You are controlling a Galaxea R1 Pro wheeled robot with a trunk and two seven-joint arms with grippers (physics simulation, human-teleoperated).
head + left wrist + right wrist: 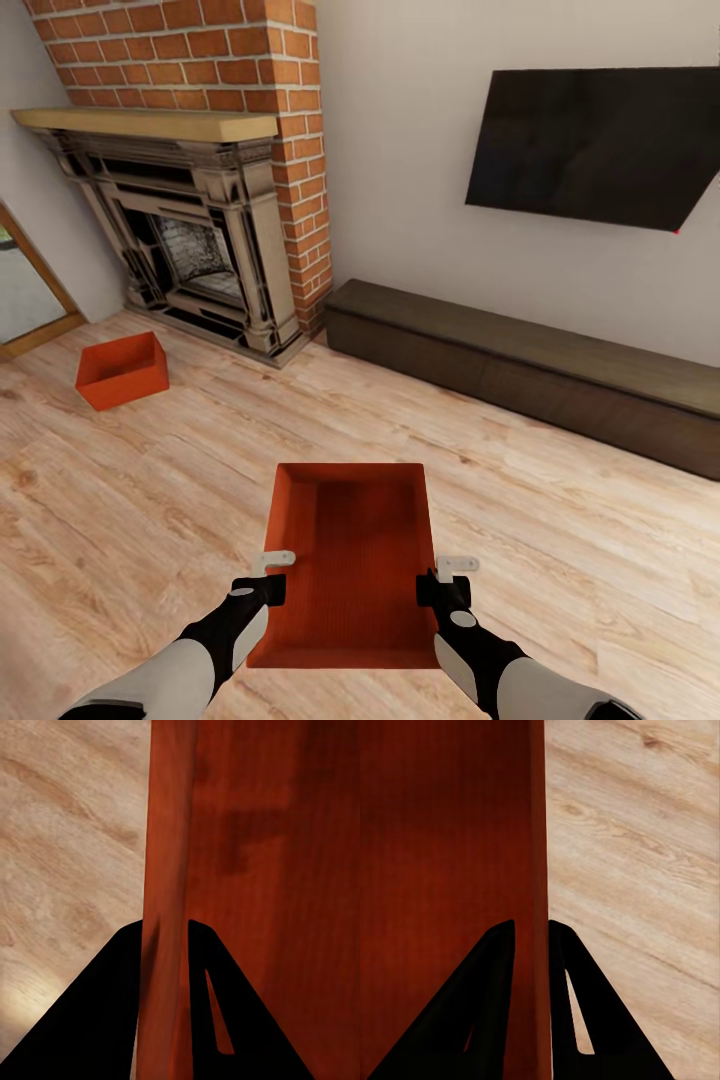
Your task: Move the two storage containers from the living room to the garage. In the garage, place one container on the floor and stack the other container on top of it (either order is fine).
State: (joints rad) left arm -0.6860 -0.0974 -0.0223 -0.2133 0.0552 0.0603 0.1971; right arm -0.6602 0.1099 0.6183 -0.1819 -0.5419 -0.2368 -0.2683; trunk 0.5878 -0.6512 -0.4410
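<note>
My left hand and right hand are each pinching a side wall of the near container over the plank floor. The second container is sitting far left by the fireplace; the bench is lining the right wall.

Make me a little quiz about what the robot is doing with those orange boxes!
1. True or false: both claws, the left claw and the right claw, pinch walls of the near storage container.
2. Where is the other storage container? A) on the bench B) on the wood floor near the fireplace C) inside the near one
3. Fill in: on the wall above the bench hangs a black ____.

Key: 1 true; 2 B; 3 TV.
</note>
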